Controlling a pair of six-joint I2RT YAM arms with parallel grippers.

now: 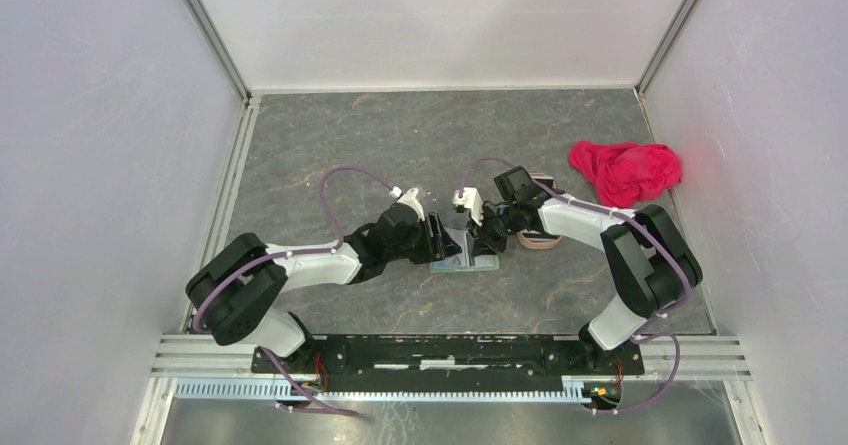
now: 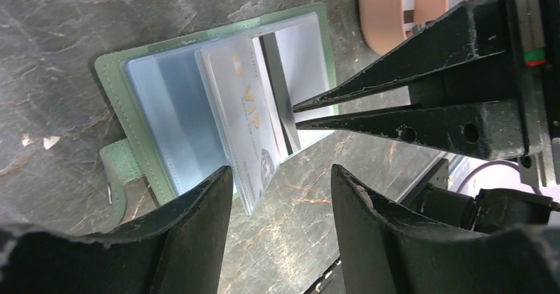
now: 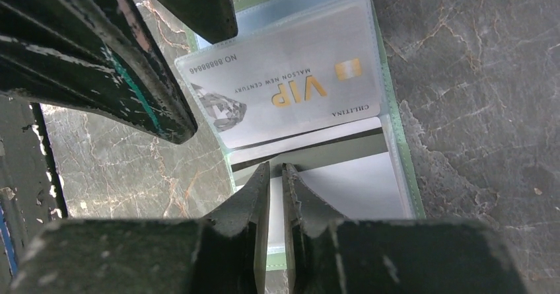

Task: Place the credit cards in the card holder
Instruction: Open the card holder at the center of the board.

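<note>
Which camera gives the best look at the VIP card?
The right wrist view: the VIP card is large, its lettering readable. The left wrist view shows it slanted; the top view shows only the card holder, tiny.

Open card holder [image 1: 465, 263] is lying on table [image 1: 400, 135], centre, btwn left gripper [image 1: 450, 248] on its L & right gripper [image 1: 483, 243] on its R. VIP card [image 2: 241, 115] is sitting in a pocket. Striped card [image 2: 282, 86] is lying beside it, at right gripper's tips. Tray [image 1: 540, 242] is sitting just R of holder; cloth [image 1: 625, 170] is lying far back-R.

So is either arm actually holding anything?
The right tool only rests its tips on a white card's stripe; the left tool holds nothing.
</note>
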